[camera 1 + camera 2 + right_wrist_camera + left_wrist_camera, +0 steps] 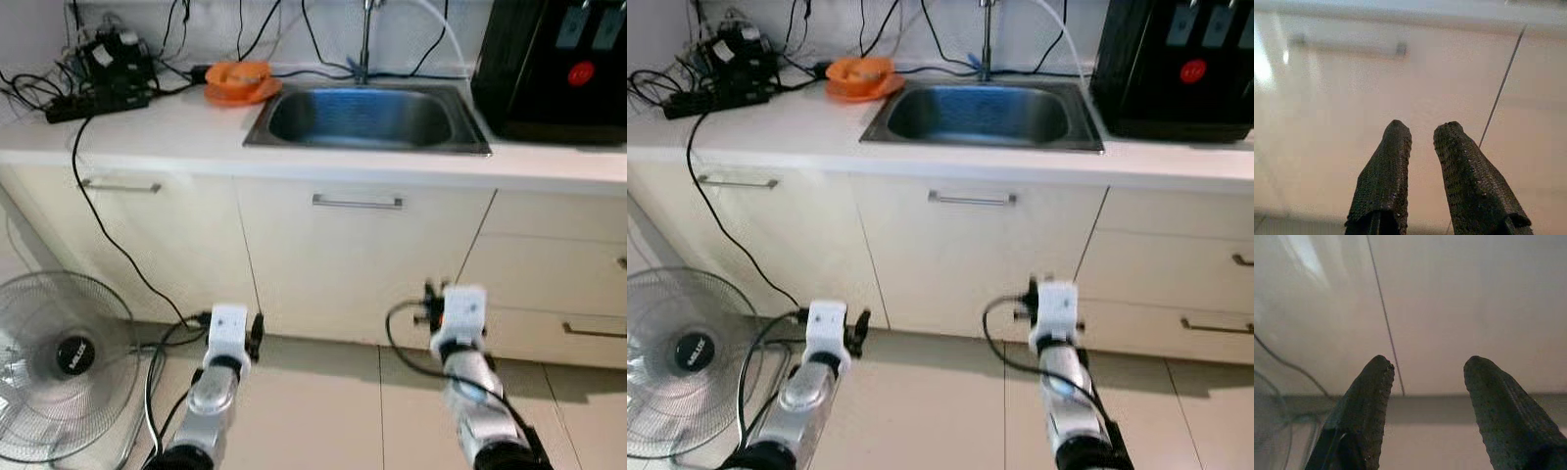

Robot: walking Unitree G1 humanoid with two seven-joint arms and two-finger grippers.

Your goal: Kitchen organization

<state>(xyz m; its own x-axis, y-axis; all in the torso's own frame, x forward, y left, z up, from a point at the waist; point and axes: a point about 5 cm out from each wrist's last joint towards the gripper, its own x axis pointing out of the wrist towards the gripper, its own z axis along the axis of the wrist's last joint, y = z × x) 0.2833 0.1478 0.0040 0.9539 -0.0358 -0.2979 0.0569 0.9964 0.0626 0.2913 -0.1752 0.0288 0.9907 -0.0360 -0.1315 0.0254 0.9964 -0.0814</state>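
An orange dish sits on the white counter, just left of the steel sink and its faucet. A black appliance stands to the right of the sink. Both silver arms reach out low in front of the cream cabinets, the left arm before the left doors and the right arm below the sink cabinet. My left gripper is open and holds nothing, facing a cabinet door seam. My right gripper has its fingers almost together with nothing between them.
A black power strip with tangled cables lies at the counter's back left, and one cable hangs down to the floor. A white floor fan stands at the left. The sink cabinet handle and a drawer handle face me.
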